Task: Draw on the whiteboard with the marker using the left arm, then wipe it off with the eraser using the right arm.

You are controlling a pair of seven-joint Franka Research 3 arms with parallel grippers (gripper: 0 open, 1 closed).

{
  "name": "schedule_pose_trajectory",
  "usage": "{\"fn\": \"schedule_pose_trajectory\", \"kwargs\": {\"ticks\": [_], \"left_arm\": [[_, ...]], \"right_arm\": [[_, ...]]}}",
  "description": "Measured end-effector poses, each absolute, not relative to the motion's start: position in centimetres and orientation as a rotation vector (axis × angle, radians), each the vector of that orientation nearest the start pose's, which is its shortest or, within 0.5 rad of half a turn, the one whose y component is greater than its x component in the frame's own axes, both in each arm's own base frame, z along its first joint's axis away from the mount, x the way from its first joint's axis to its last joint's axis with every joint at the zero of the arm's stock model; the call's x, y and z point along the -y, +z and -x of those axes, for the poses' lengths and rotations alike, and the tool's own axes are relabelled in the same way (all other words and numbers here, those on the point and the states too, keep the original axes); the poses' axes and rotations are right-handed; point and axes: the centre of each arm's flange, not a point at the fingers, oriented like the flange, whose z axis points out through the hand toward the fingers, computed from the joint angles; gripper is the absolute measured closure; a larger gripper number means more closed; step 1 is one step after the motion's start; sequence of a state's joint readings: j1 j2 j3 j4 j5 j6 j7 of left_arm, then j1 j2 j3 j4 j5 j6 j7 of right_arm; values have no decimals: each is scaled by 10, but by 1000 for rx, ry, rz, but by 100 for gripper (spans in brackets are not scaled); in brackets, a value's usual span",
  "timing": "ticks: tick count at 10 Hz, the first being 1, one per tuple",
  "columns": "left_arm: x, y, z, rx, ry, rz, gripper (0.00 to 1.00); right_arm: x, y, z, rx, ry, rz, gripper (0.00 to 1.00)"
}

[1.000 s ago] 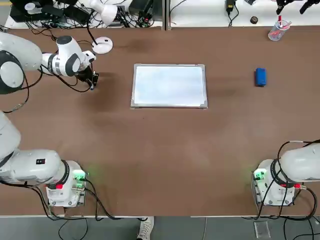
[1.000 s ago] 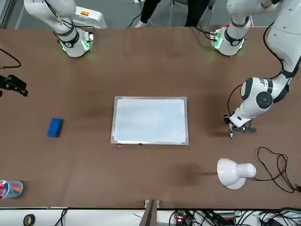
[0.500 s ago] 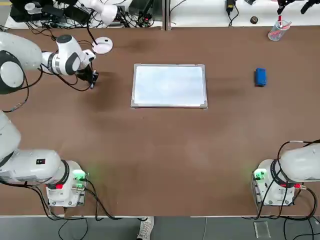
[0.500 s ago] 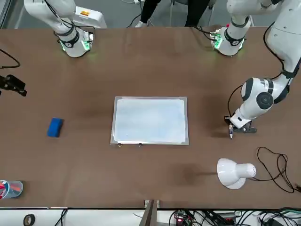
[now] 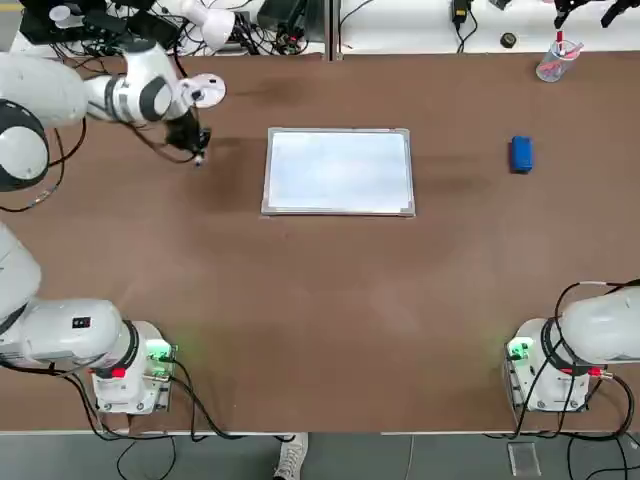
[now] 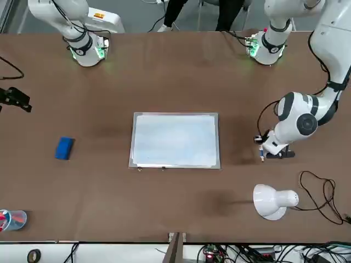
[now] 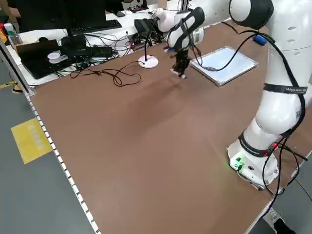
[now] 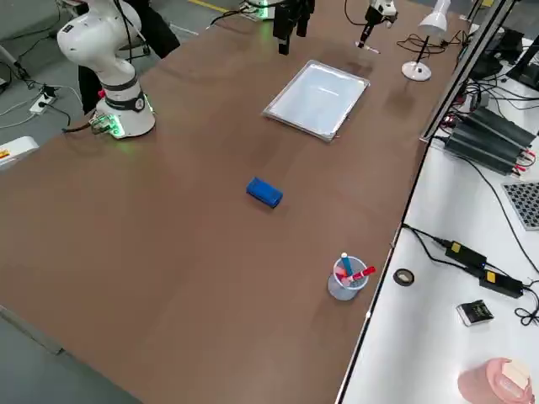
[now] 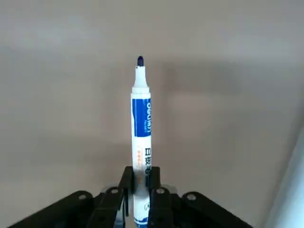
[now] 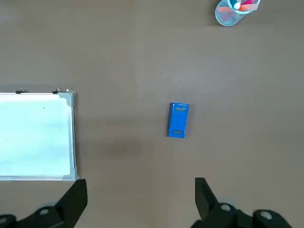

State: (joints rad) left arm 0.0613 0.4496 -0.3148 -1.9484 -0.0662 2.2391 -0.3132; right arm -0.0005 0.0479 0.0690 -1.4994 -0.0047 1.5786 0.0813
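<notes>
I've got bright, even light over the smooth brown tabletop (image 5: pixel 330 290), soft shadows only, one faint smudge beside the white jointed left arm (image 5: pixel 140 100). On my left wrist view, the slim white marker with its dark blue tip (image 9: pixel 141 118) reads crisp while the surface behind goes soft and blurry, pale glare patches across it. My right wrist view: the flat rectangular whiteboard with its silver-grey frame (image 10: pixel 35 137) glows, nearly washed out.

We see the marker (image 9: pixel 141 114) in the left pincer (image 9: pixel 140 178). To that pincer's right lies the whiteboard (image 5: pixel 338 172), then the eraser (image 5: pixel 521 154), with the cup (image 5: pixel 558 62) behind it. Just behind the same pincer we find the lamp (image 5: pixel 205 90); the right pincer (image 10: pixel 141 190) hangs right of the eraser.
</notes>
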Motion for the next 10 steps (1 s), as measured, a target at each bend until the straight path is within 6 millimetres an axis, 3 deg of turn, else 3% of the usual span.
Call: {"fn": "schedule_pose_trajectory", "kwargs": {"ticks": [3, 6, 8, 10], "left_arm": [[214, 297, -588, 495, 558, 3387, 83], [283, 326, -577, 870, 856, 3429, 83], [317, 330, -570, 1115, 1117, 3404, 83], [337, 318, -567, 1343, 1413, 3334, 83]], "right_arm": [[-38, 631, -569, -19, -45, 3140, 0], [-38, 630, -569, -19, -41, 3141, 0], [-38, 629, -569, -21, -36, 3141, 0], [-38, 627, -569, -24, -29, 3141, 0]]}}
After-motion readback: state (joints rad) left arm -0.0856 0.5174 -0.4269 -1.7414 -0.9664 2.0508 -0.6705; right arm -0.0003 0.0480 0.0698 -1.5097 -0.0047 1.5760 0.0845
